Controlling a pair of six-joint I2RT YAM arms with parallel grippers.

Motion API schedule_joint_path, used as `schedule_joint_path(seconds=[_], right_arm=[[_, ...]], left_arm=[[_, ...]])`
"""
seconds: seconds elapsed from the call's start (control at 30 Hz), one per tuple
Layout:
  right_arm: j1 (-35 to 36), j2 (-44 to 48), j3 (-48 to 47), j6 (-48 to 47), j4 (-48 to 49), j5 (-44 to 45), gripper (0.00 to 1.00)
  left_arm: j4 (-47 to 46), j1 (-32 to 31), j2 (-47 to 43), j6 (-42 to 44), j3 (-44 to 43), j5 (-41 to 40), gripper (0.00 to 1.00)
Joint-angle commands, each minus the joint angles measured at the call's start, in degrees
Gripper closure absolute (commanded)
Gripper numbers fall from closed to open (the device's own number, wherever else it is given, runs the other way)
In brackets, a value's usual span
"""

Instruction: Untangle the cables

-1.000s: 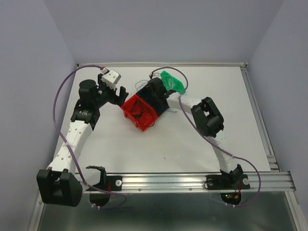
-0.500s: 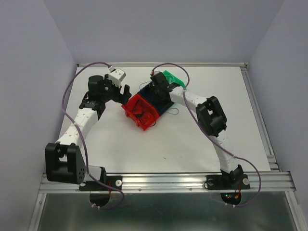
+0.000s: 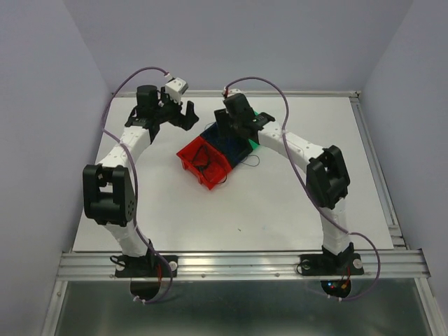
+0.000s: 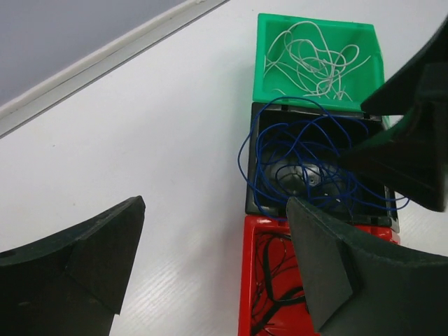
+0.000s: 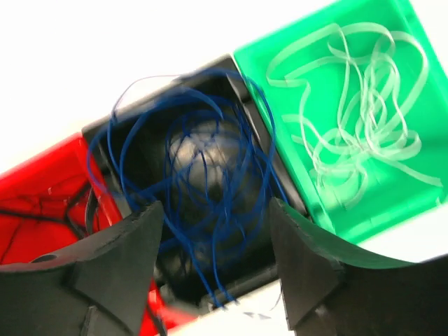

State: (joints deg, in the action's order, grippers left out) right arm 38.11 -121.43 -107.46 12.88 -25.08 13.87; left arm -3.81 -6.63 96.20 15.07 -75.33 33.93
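Note:
Three small bins stand in a row at the middle of the table, each with cables in it. Whitish cables (image 5: 357, 112) (image 4: 308, 56) lie in the green bin (image 4: 269, 77). Blue cables (image 5: 203, 175) (image 4: 301, 154) fill the black bin (image 3: 231, 145) and spill over its rim. Black cables (image 4: 273, 280) sit in the red bin (image 3: 203, 162). My right gripper (image 5: 215, 206) (image 3: 227, 129) hovers open just above the black bin; blue strands show between its fingers, unpinched. My left gripper (image 4: 215, 206) (image 3: 178, 112) is open and holds nothing, raised left of the bins over bare table.
A thin loose strand (image 3: 252, 162) curls on the white table (image 3: 280, 210) right of the bins. The raised back rail (image 4: 105, 63) runs close behind the left gripper. The grey walls close in left, back and right.
My right gripper has opened over the black bin, and the blue cables now lie loose in it. The left arm has swung down and back toward the back rail.

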Motion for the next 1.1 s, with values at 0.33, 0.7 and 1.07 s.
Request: schedule_joint_path(seconds=[0.33, 0.7, 1.07], right_arm=[[0.83, 22.2, 38.45, -2.86, 10.57, 0.02, 0.2], [0.74, 12.19, 38.38, -9.36, 19.89, 4.41, 0.3], [0.83, 20.6, 40.14, -9.19, 21.3, 3.1, 0.94]], left_arm=[[0.3, -1.18, 5.14, -0.66, -2.72, 7.29, 0.1], [-0.49, -2.51, 4.79, -0.57, -0.52, 6.59, 0.15], [-1.11, -2.94, 1.88, 0.66, 2.12, 6.32, 0.18]])
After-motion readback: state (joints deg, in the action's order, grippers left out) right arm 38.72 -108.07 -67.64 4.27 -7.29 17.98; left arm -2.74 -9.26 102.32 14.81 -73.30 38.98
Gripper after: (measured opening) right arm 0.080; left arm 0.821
